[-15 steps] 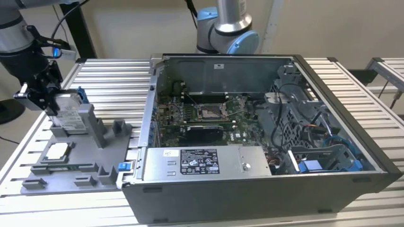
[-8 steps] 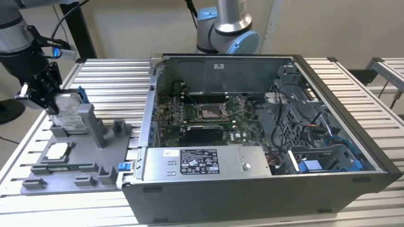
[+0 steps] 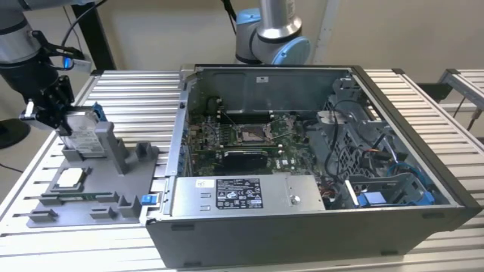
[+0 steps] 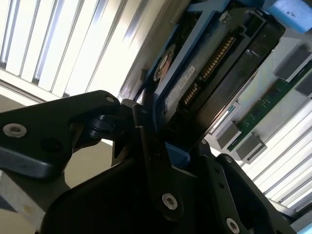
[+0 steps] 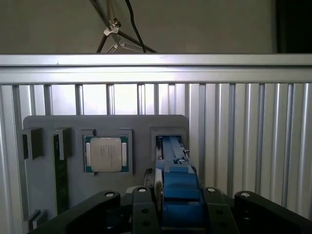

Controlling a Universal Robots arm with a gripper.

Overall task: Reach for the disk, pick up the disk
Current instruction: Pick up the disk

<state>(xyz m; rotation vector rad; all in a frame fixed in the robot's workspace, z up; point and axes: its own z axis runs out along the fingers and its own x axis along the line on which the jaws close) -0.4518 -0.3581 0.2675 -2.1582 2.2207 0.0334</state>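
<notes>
Exterior view — end effector (image 3: 63, 121) closed on the disk (image 3: 81, 136) — upright in the grey holder (image 3: 113, 190)

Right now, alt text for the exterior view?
The arm's claw grips the disk, standing upright in a grey fixture at the exterior view's left. An open computer case sits on the slatted table beside it.

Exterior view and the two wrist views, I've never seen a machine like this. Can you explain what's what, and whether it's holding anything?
The exterior view comes from a camera off the grey robot arm; both wrist views' cameras ride on it. Its black gripper is shut on a flat silver disk framed in blue plastic, standing upright in a grey holder tray on a slatted metal table. A small square silver chip lies on that tray, beside an open grey computer case.
</notes>
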